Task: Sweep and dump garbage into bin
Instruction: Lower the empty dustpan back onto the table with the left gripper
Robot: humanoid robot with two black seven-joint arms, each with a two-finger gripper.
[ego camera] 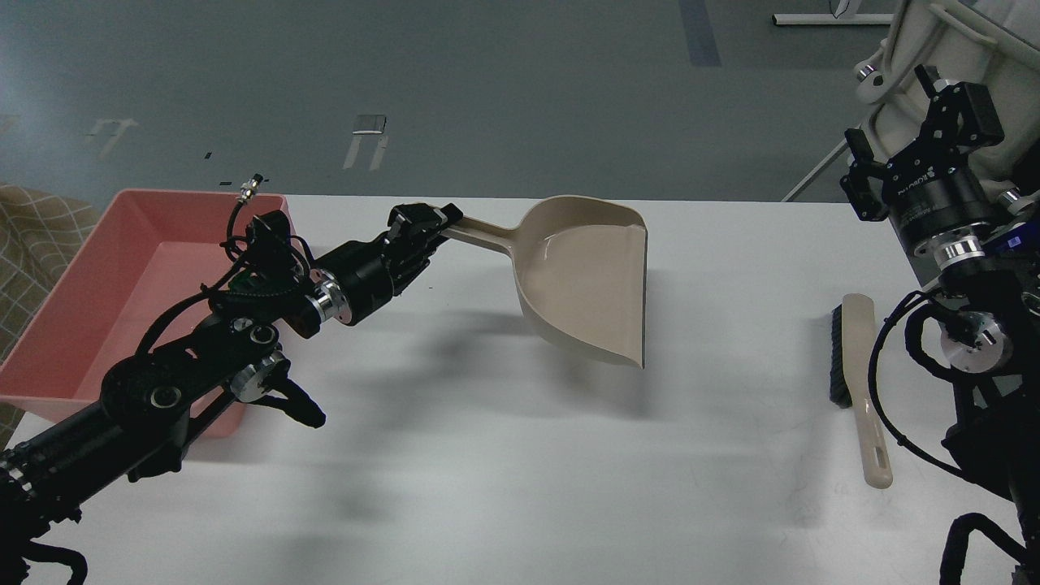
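The pink bin [97,276] stands at the table's left edge. My left arm crosses its right side and hides the garbage, so neither the sponge nor the bread slice shows. My left gripper [424,223] is shut on the long handle of the beige dustpan [587,286]. It holds the pan over the middle of the table, to the right of the bin. The pan looks empty, its mouth faces right, and its shadow lies on the table below. My right gripper [916,122] is open and empty, raised beyond the table's far right corner.
The beige brush with black bristles [855,375] lies on the white table [504,487] near its right edge, below my right gripper. A patterned cloth [32,236] lies left of the bin. Grey floor lies beyond the table's far edge.
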